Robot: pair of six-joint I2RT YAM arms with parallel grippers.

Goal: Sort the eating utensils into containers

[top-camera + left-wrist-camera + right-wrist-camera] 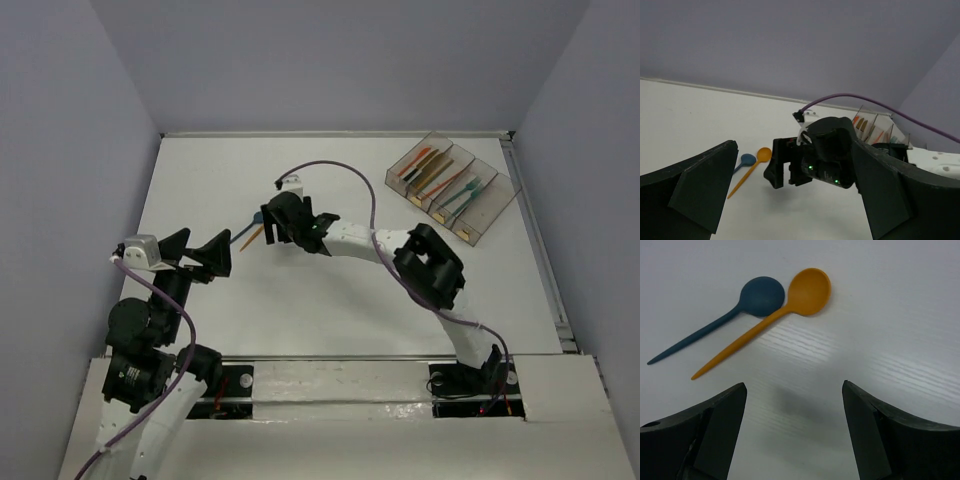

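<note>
The white desk (200, 170) fills most of the overhead view. Both arms reach up over it from the bottom edge.

The row of four smoky-clear plastic bins (492, 212) sits at the upper right, well apart from both arms. It already holds orange, teal and dark pieces, each compartment seemingly given to one kind.

The right arm's fingers (794, 390) are near the centre of that view. They stand wide apart with nothing between them, hanging above bare desk just short of two loose spoons. That looks like the stance for an approach to a pick, though which spoon is meant I cannot tell.

The left arm's fingers (197, 252), at centre left, are spread as far as they go and hold nothing. They are raised off the desk, probably parked out of the other arm's way.

The dark blue plastic spoon (760, 297) and the orange plastic spoon (809, 291) lie flat at the top of the right wrist view. Their bowls touch side by side and their handles fan toward the lower left, so closing on one may nudge the other.
</note>
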